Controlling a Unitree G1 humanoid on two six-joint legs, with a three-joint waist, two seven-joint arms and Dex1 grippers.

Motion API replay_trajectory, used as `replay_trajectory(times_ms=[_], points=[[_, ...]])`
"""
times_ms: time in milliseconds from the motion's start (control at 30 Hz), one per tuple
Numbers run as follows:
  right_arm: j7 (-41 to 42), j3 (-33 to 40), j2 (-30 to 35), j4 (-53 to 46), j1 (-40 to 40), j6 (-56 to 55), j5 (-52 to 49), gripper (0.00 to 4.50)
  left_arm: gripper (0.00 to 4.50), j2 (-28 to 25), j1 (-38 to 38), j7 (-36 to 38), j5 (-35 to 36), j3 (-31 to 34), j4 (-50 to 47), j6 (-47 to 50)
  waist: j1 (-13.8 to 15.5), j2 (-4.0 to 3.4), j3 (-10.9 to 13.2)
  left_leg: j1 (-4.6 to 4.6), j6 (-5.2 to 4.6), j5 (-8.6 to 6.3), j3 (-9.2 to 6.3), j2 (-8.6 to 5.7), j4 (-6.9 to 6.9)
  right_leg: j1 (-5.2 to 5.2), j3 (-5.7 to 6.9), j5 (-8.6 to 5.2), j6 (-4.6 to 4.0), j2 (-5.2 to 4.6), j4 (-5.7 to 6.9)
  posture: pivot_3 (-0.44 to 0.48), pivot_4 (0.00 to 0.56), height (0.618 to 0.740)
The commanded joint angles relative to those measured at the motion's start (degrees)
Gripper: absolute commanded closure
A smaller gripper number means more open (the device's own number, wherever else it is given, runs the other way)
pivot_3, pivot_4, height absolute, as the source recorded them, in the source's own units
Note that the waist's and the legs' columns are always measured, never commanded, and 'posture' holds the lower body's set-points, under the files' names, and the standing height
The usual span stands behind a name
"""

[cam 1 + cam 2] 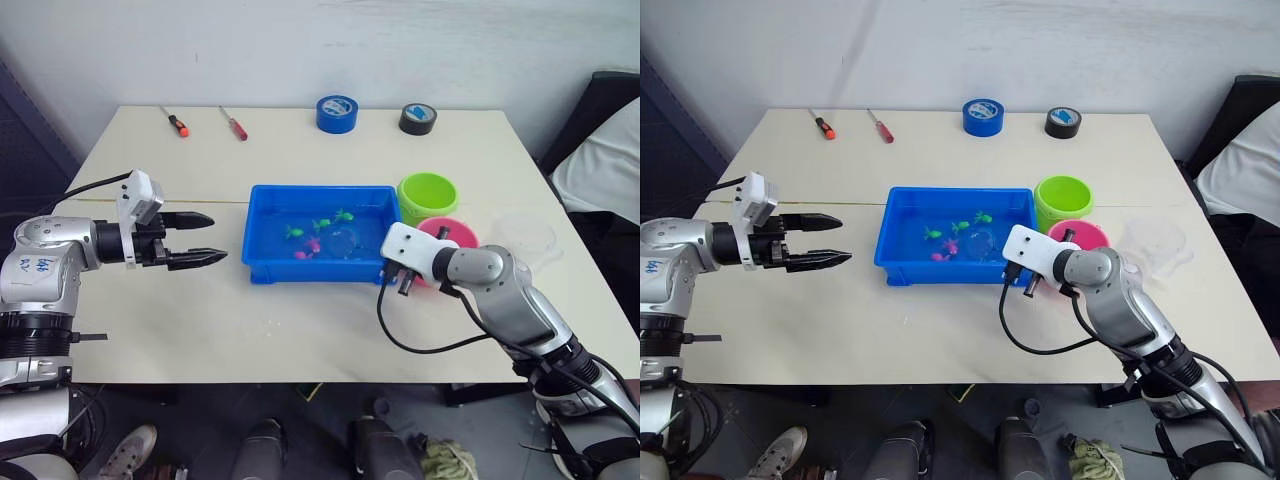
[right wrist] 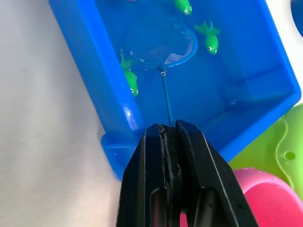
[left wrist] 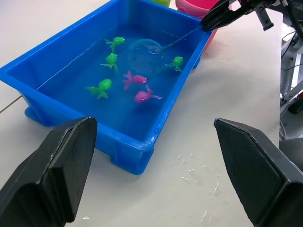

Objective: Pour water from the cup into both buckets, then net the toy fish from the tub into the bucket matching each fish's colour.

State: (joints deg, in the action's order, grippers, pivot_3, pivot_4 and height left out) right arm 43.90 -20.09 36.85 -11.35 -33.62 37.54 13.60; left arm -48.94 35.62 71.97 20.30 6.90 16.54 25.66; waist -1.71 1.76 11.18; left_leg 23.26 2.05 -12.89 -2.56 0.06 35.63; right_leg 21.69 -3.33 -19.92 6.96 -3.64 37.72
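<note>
right now the right gripper (image 2: 169, 130) has its two black fingers pressed together on the thin dark handle of the net (image 2: 161, 47), pinching it just over the near rim of the tub (image 1: 262, 262). the handle runs from the fingertips down into the water, and the round light blue hoop lies inside the tub toward its right end, with green fish (image 2: 211, 38) close around its rim, none seen inside the hoop. further in, two magenta fish (image 3: 142, 90) sit near the middle of the tub, close to each other, with more green fish (image 3: 100, 87) scattered around them.

just beyond the tub's right end stand the two buckets, the lime green bucket (image 1: 428, 195) farther back and the pink bucket (image 1: 455, 235) nearer, touching or nearly touching each other, the pink one partly behind the right wrist. the clear cup (image 1: 525, 235) stands on the table (image 1: 200, 310) to the right of the pink bucket.

the left gripper (image 1: 205, 239) hangs over the table to the left of the tub, fingers spread apart and holding nothing, pointing toward the tub.

along the far edge of the table lie two screwdrivers (image 1: 177, 124), a blue tape roll (image 1: 337, 113) and a black tape roll (image 1: 418, 118). small water drops (image 3: 189, 170) speckle the table beside the tub's corner.
</note>
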Motion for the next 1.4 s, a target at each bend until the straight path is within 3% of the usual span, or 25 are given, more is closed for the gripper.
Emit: replay_trajectory(times_ms=[33,633,1033,1400], points=[[-0.4,-0.9,-0.9,-0.8,-1.1,-0.3,1.1,4.50,0.19,-1.6,-0.1,-0.5,1.7,2.4,-2.3,0.5,-0.1,0.00,0.0,0.00,0.00,0.00,0.00,0.00,0.00,0.00,0.00,0.00,0.00,0.00,0.00,0.000,0.150,0.734],[1.1,-1.7,-5.5,-1.4,-1.5,2.2,-0.6,4.50,0.19,-2.9,-2.3,-2.3,3.8,3.8,-6.1,2.9,-0.1,0.00,0.0,-0.01,0.02,-0.01,-0.01,0.04,-0.11,0.01,0.01,-0.02,-0.03,0.00,-0.09,0.000,0.150,0.734],[1.8,5.5,-8.6,-4.1,-4.8,14.4,-9.3,4.50,0.19,-2.9,-2.0,-2.6,4.0,3.3,-6.2,3.0,-0.1,0.00,0.0,-0.01,0.03,-0.01,-0.02,0.03,-0.36,0.07,0.02,-0.04,-0.07,-0.09,-0.22,0.000,0.150,0.734],[1.3,11.2,-5.6,-9.6,-5.5,23.3,-17.2,4.50,0.19,-2.7,-0.3,-1.5,3.6,1.9,-5.3,2.5,-0.1,0.00,0.0,0.13,0.03,-0.01,0.05,-0.02,-0.56,0.31,0.03,-0.06,-0.11,-0.43,-0.27,0.000,0.150,0.734]])
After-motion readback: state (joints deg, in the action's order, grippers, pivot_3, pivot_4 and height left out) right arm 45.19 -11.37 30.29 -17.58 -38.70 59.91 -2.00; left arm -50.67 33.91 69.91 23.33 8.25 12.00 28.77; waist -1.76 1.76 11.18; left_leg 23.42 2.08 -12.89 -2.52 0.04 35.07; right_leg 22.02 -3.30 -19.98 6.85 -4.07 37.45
